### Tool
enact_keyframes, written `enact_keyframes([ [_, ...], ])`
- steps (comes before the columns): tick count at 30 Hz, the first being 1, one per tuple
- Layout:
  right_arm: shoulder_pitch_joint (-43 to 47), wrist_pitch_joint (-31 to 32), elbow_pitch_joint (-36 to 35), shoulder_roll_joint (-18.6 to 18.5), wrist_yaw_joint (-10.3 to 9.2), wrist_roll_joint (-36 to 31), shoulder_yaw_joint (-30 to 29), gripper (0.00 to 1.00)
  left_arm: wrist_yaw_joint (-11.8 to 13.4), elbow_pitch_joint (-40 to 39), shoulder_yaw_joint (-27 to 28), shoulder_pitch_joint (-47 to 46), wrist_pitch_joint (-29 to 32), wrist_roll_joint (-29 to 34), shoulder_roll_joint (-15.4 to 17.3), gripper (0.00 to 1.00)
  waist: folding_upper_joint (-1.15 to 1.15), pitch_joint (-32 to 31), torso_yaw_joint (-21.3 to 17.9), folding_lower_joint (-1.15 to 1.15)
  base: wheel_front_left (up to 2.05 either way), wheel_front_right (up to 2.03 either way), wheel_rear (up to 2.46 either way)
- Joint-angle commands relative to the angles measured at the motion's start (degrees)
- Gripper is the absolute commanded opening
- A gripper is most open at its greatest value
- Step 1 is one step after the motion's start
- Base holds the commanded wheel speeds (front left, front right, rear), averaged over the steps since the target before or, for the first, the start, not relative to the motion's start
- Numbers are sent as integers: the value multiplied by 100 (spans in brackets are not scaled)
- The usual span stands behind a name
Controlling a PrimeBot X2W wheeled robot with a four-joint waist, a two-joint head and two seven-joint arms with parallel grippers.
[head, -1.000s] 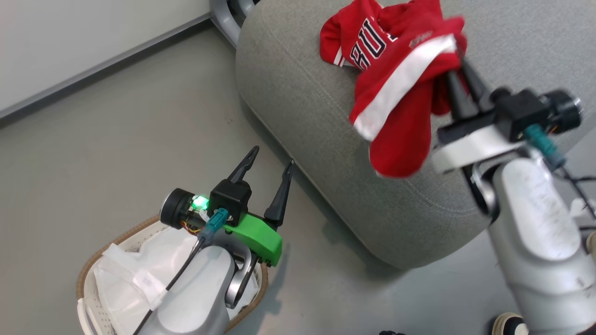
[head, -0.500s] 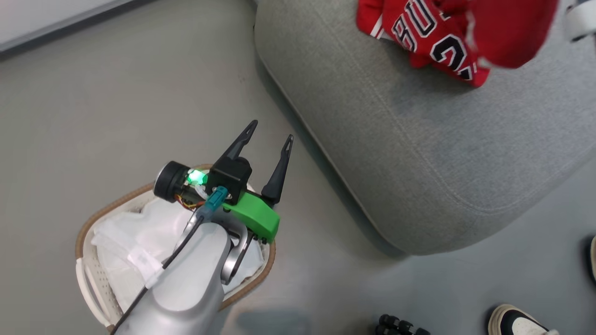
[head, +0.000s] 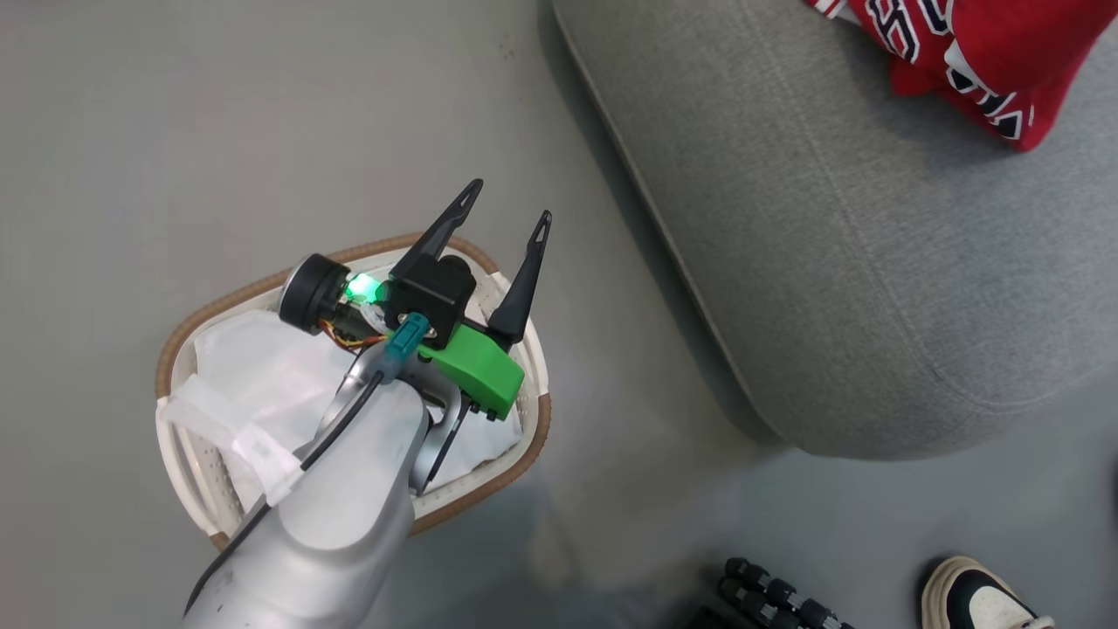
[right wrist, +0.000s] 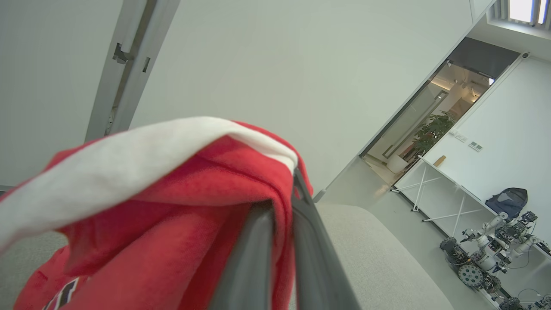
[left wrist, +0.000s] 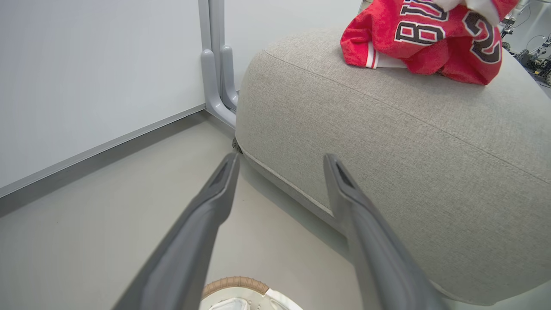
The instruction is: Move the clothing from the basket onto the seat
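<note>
The grey seat (head: pixel 830 227) fills the right of the head view, with the red jersey (head: pixel 969 70) lying on its top at the upper right. My left gripper (head: pixel 507 203) hangs open above the basket (head: pixel 196 321), nothing between its fingers; inside the basket lies the white liner (head: pixel 249 376). The left wrist view has the open left gripper (left wrist: pixel 280 158) facing the seat (left wrist: pixel 387 142) and the lettered jersey (left wrist: pixel 424 38), with the basket rim (left wrist: pixel 234 283) at the bottom. My right gripper (right wrist: pixel 284 202) is shut on the red garment with white stripe trim (right wrist: pixel 172 185), held above the seat (right wrist: pixel 370 254).
A person's shoe (head: pixel 978 598) and a black ribbed object (head: pixel 786 598) are on the floor at the lower right. A grey frame post (left wrist: pixel 215 64) stands against the wall behind the seat. Other robots (right wrist: pixel 486 258) stand far off.
The head camera has swung, shifting the basket up and the seat right. My right gripper carried the striped garment sideways and left the head view. The left gripper stays open.
</note>
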Motion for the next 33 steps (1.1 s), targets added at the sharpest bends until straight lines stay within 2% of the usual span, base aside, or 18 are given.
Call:
enact_keyframes([
  [1,84,-12,58,22,-8,-73,-98,0,23,-14,5,-128,1,25,8,100,0,219,194,-1,0,0,0],
  [6,243,-12,342,127,-8,-288,-501,0,68,-13,2,-218,2,24,37,100,0,361,277,-1,0,0,0],
  [7,272,-11,406,165,-8,-321,-588,13,70,-7,4,-239,4,22,56,100,0,389,291,-1,0,0,0],
  [8,288,-11,440,191,-8,-356,-664,31,78,-7,8,-257,1,21,69,100,0,411,299,-1,0,0,0],
  [10,376,-11,510,245,-8,-398,-799,47,85,-12,12,-274,2,16,91,100,0,448,321,-1,0,0,0],
  [11,427,-12,544,272,-8,-423,-867,94,100,-13,15,-279,3,11,107,100,0,464,331,-1,0,0,0],
  [12,460,-12,570,306,-8,-431,-918,100,111,-11,19,-279,3,8,120,100,0,472,336,-1,0,0,0],
  [19,871,-11,409,551,-8,-258,-1131,100,219,61,111,-221,-13,-63,192,100,0,372,361,-1,0,0,0],
  [27,1783,-11,-289,753,-8,191,-686,100,423,-69,437,155,-23,-171,238,100,0,-138,528,-1,0,0,0],
  [33,2426,-12,-787,895,-8,501,-397,100,563,-451,840,563,-18,-135,160,100,0,-547,833,-1,0,0,0],
])
